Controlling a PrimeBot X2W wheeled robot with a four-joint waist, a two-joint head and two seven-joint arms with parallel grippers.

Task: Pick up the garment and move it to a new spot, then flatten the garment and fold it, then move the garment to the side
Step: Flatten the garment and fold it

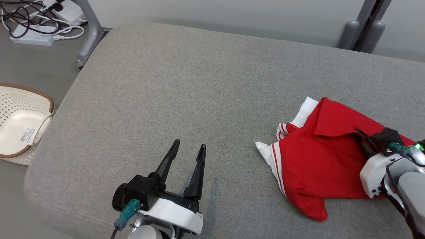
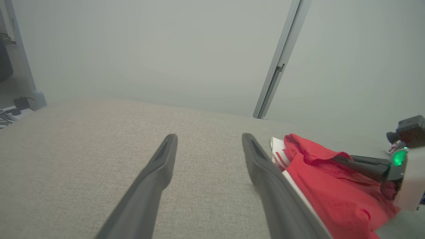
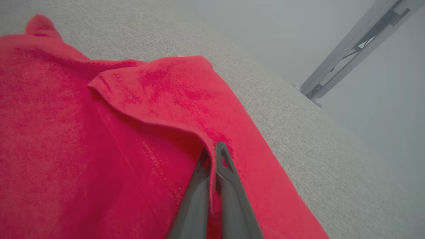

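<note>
On right side of grey fabric tabletop [image 1: 172, 89], garment [image 1: 318, 156] lies crumpled: red, with white striped trim showing at its left edge. One flap is folded over on top, and a red tail points toward the front edge.

Right gripper [image 1: 360, 134] comes in from the right, low over the cloth, its jaws pinched together on a raised fold of the garment [image 3: 83, 149]. In the right wrist view the two fingers of this gripper [image 3: 212, 150] meet with red fabric caught between them, just under the flap's edge. A green light glows on its wrist.

Left gripper [image 1: 190, 144] is at the front middle of the tabletop, well apart from the garment, its jaws spread wide and holding nothing. The left wrist view shows the left gripper [image 2: 209, 137] over bare tabletop [image 2: 99, 149], with the garment [image 2: 335, 192] off to the right.

On the floor at left: a white perforated basket [image 1: 50, 103], cables [image 1: 33, 20], and a grey metal leg [image 1: 88, 33].
</note>
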